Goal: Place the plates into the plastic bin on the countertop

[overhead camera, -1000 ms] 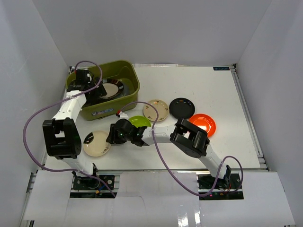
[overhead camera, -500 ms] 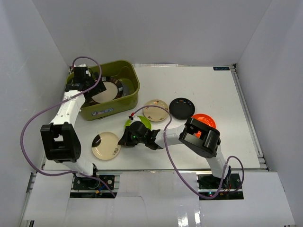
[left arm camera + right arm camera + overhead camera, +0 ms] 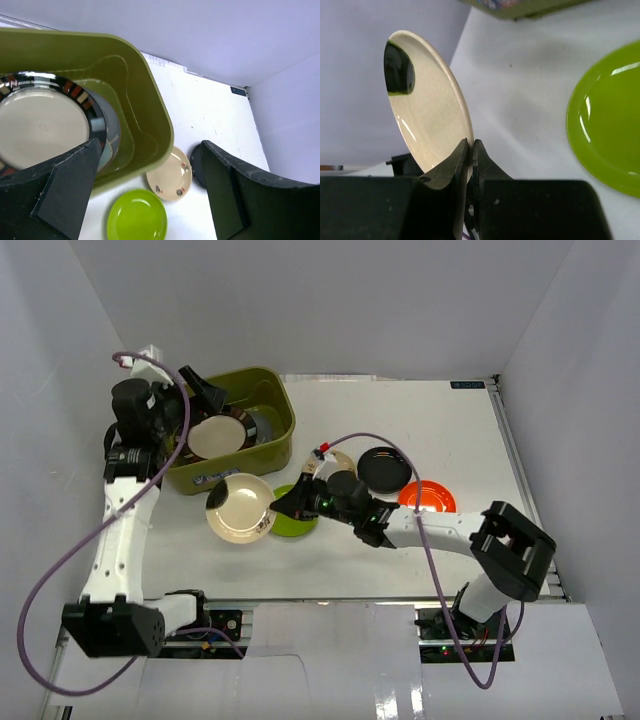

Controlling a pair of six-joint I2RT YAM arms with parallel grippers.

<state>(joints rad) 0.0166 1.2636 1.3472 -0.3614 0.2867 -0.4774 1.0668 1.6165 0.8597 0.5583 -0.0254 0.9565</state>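
The olive-green plastic bin (image 3: pixel 280 430) holds a black-rimmed cream plate (image 3: pixel 215 437) on a grey patterned plate (image 3: pixel 266 426). My left gripper (image 3: pixel 205 395) hangs open and empty above the bin's far left side; its wrist view shows the bin wall (image 3: pixel 150 115) and the cream plate (image 3: pixel 42 122). My right gripper (image 3: pixel 276 508) is shut on the rim of a patterned beige plate (image 3: pixel 238 508), held tilted above the countertop (image 3: pixel 450 430) just in front of the bin. In the right wrist view the gripper (image 3: pixel 470 146) pinches that plate (image 3: pixel 427 110).
A lime green plate (image 3: pixel 300 520) lies under my right wrist and shows in both wrist views (image 3: pixel 137 217) (image 3: pixel 605 125). A beige patterned plate (image 3: pixel 338 462), a black plate (image 3: pixel 385 468) and an orange-red plate (image 3: pixel 430 497) lie to the right. White walls stand close around.
My right gripper has lifted the patterned beige plate off the table's front left and carried it towards the bin. My left gripper has risen out of the bin.
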